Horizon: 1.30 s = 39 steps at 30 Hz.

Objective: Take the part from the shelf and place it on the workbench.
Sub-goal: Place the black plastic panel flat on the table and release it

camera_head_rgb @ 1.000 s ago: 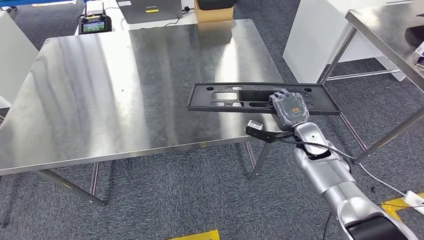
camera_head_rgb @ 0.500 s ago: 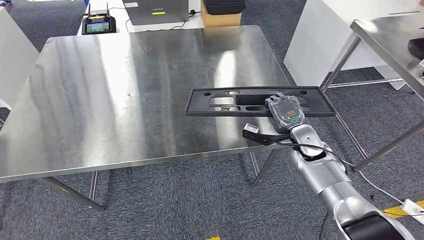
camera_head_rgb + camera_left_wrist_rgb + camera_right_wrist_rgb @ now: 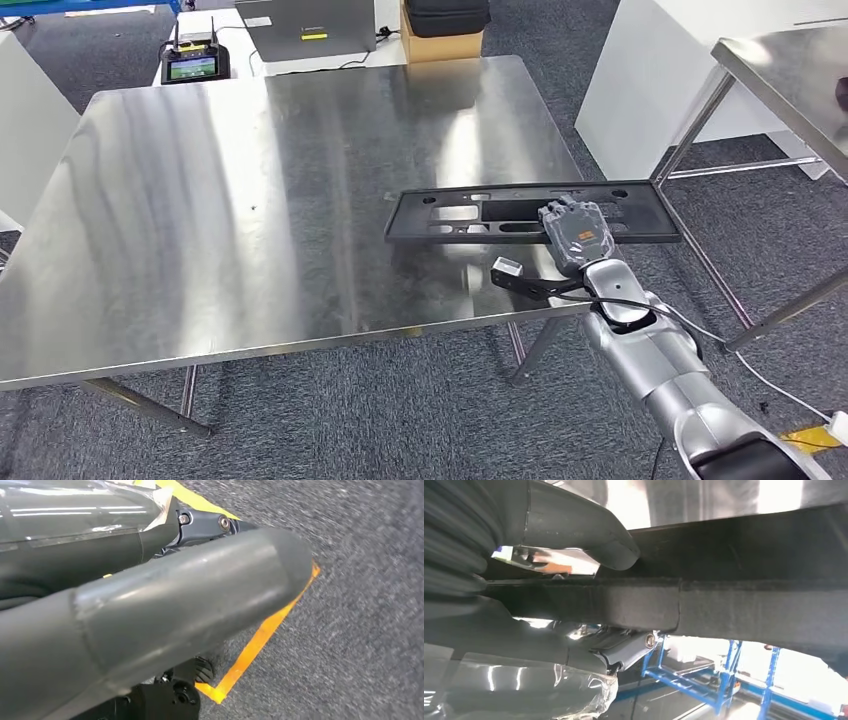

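Lowered since earlier, part (image 3: 520,215) nears workbench (image 3: 250,200) at 3 o'clock; right hand (image 3: 573,232) grips it (fingers wrapped); lower flat before releasing.

The part (image 3: 500,214), a long flat black panel with cut-outs, lies level over the workbench's (image 3: 250,200) near right corner.

matt black plastic part (image 3: 470,215), glossy steel workbench (image 3: 250,180)

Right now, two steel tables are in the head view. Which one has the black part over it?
The large workbench in the middle: the black part, held by the right hand, hangs over its right edge. The other table, far right, doesn't.
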{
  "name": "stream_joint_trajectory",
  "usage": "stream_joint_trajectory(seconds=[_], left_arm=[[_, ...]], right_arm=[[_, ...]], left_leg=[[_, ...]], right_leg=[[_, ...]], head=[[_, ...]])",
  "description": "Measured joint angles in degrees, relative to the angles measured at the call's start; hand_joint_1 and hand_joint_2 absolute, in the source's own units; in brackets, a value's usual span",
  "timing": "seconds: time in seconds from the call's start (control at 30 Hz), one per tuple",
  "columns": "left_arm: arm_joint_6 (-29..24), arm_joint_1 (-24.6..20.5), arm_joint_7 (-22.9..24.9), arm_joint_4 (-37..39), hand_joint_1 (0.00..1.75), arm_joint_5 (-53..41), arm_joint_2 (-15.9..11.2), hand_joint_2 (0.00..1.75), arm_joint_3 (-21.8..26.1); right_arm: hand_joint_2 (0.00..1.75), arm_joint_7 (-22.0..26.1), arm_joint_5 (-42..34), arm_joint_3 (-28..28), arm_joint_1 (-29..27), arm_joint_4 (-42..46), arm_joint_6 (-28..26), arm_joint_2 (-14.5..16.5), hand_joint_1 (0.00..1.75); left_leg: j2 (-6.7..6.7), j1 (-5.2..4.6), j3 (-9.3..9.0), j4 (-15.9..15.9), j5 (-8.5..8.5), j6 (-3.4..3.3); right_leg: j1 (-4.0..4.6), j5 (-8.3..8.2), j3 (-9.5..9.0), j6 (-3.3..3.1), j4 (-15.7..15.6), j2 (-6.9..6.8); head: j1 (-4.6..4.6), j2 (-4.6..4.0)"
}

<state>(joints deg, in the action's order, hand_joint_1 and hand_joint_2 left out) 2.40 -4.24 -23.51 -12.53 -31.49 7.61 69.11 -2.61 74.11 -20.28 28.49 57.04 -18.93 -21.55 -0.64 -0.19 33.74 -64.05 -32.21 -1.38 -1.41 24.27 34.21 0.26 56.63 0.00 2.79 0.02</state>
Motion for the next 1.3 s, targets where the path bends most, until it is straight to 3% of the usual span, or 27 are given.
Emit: stream_joint_trajectory(seconds=[0.07, 0.1, 0.13, 0.2, 0.27, 0.3, 0.43, 0.5, 0.57, 0.6, 0.63, 0.67, 0.73, 0.8, 0.93, 1.03, 1.3], left_arm=[[0.07, 0.03, 0.03, 0.02, 0.0, -0.3, -0.07, 0.0, 0.0], [0.13, 0.06, 0.05, 0.03, 0.0, -0.44, -0.11, 0.0, 0.0], [0.22, 0.07, 0.06, 0.03, 0.0, -0.56, -0.16, 0.0, -0.01], [0.41, 0.06, 0.06, 0.03, 0.0, -0.75, -0.3, 0.0, -0.03], [0.51, -0.04, 0.07, 0.03, 0.0, -0.85, -0.45, 0.0, -0.08], [0.5, -0.1, 0.07, 0.03, 0.0, -0.89, -0.51, 0.0, -0.11], [0.51, -0.34, 0.14, 0.05, 0.0, -1.22, -0.6, 0.0, -0.27], [0.56, -0.5, 0.19, 0.08, 0.0, -1.56, -0.62, 0.0, -0.45], [0.62, -0.67, 0.21, 0.1, 0.0, -1.89, -0.7, 0.0, -0.7], [0.64, -0.73, 0.22, 0.12, 0.0, -2.04, -0.72, 0.0, -0.83], [0.65, -0.77, 0.24, 0.15, 0.0, -2.2, -0.73, 0.0, -0.96], [0.66, -0.78, 0.26, 0.19, 0.0, -2.34, -0.73, 0.0, -1.09], [0.66, -0.81, 0.24, 0.25, 0.0, -2.6, -0.72, 0.0, -1.35], [0.6, -0.9, -0.08, 0.25, 0.0, -2.71, -0.79, 0.0, -1.52], [-0.5, -1.01, -1.45, 0.25, 0.0, -2.81, -1.04, 0.0, -1.58], [-0.62, -1.15, -2.64, 0.25, 0.0, -2.24, -1.06, 0.0, -1.54], [1.76, -1.2, -6.26, 0.25, 0.0, -1.23, -0.98, 0.0, -1.18]], right_arm=[[1.75, -0.86, 1.41, 0.23, -0.01, -0.54, -0.81, -0.11, 1.75], [1.75, -1.23, 2.07, 0.35, -0.01, -1.01, -1.24, -0.13, 1.75], [1.75, -1.49, 2.58, 0.49, -0.02, -1.55, -1.63, -0.13, 1.75], [1.75, -1.64, 3.21, 0.78, 0.2, -2.8, -2.35, -0.08, 1.75], [1.75, -1.5, 3.79, 0.96, 1.17, -4.41, -3.34, 0.13, 1.75], [1.75, -1.31, 4.22, 0.97, 1.96, -5.57, -3.91, 0.38, 1.75], [1.75, -0.6, 5.77, 0.8, 4.94, -9.71, -5.72, 1.74, 1.75], [1.75, -0.5, 6.48, 0.63, 6.58, -11.58, -6.79, 2.67, 1.75], [1.75, -0.46, 7.32, 0.32, 8.35, -13.87, -7.78, 3.88, 1.75], [1.75, -0.47, 7.76, 0.1, 9.0, -14.89, -8.15, 4.49, 1.75], [1.75, -0.46, 8.14, -0.15, 9.51, -15.78, -8.42, 5.07, 1.75], [1.75, -0.45, 8.55, -0.44, 10.04, -16.59, -8.73, 5.67, 1.75], [1.75, -0.38, 9.37, -1.03, 11.33, -18.09, -9.4, 6.95, 1.75], [1.75, -0.24, 10.35, -1.77, 12.78, -19.43, -9.85, 8.34, 1.75], [1.75, 0.24, 12.58, -3.88, 14.85, -22.27, -8.99, 12.07, 1.75], [1.75, 0.47, 13.45, -5.41, 16.29, -24.51, -8.21, 14.8, 1.75], [1.75, 0.41, 15.23, -8.01, 19.25, -29.52, -8.1, 20.09, 1.75]], left_leg=[[0.19, 0.51, 4.69, -7.68, -2.61, 0.64], [0.23, 0.71, 6.42, -9.79, -2.62, 0.83], [0.28, 0.85, 7.08, -9.66, -1.37, 0.91], [0.4, 0.97, 5.13, -3.27, 3.72, 0.71], [0.46, 0.76, 2.24, 3.75, 7.03, 0.2], [0.45, 0.58, 1.51, 5.49, 7.46, -0.09], [0.4, 0.22, 0.65, 6.66, 7.15, -1.63], [0.39, 0.35, -0.07, 7.29, 7.25, -2.42], [0.38, 0.22, -0.39, 7.31, 6.95, -2.84], [0.32, 0.18, -0.6, 7.3, 6.75, -2.9], [0.23, 0.17, -0.86, 7.27, 6.49, -2.91], [0.12, 0.18, -1.21, 7.2, 6.2, -2.81], [-0.06, 0.14, -1.9, 6.94, 5.45, -2.38], [-0.18, -0.13, -2.16, 6.48, 4.65, -1.92], [-0.04, -0.11, -2.4, 6.35, 4.1, -2.34], [0.16, -0.04, -2.64, 6.75, 4.09, -2.25], [0.22, 0.19, -2.72, 6.99, 4.11, -1.06]], right_leg=[[0.03, 0.44, -0.43, -0.4, 0.01, 0.01], [0.04, 0.68, -0.66, -0.43, 0.01, 0.04], [0.03, 0.93, -0.97, -0.34, 0.02, 0.08], [-0.02, 1.53, -1.84, 0.02, 0.02, 0.16], [0.22, 2.1, -2.45, 0.57, 0.04, 0.27], [0.34, 2.29, -2.51, 0.86, 0.05, 0.32], [0.56, 3.09, -2.21, 2.09, 0.55, 0.22], [0.54, 4.99, 0.19, 1.89, 5.2, 0.06], [0.51, 7.48, 4.9, 1.48, 13.34, 0.06], [0.51, 7.92, 6.89, 1.61, 16.24, 0.06], [0.49, 7.46, 7.87, 1.98, 17.15, 0.06], [0.43, 5.94, 7.56, 2.54, 15.49, 0.05], [0.25, 1.73, 4.4, 3.44, 7.39, -0.02], [0.12, -0.69, 1.67, 3.34, 1.43, -0.02], [0.24, -0.79, 1.11, 2.74, 0.56, 0.35], [0.38, -0.59, 1.13, 2.43, 0.56, 0.54], [0.66, -0.51, 1.07, 2.12, 0.63, 0.55]], head=[[-0.12, 0.0], [-0.13, 0.0], [-0.13, 0.0], [-0.13, 0.0], [-0.09, 0.0], [-0.07, 0.0], [-0.04, 0.0], [0.12, 0.0], [0.26, 0.0], [0.28, 0.0], [0.3, 0.0], [0.32, 0.0], [0.36, 0.0], [0.29, 0.0], [0.2, 0.0], [0.19, 0.0], [0.2, 0.0]])
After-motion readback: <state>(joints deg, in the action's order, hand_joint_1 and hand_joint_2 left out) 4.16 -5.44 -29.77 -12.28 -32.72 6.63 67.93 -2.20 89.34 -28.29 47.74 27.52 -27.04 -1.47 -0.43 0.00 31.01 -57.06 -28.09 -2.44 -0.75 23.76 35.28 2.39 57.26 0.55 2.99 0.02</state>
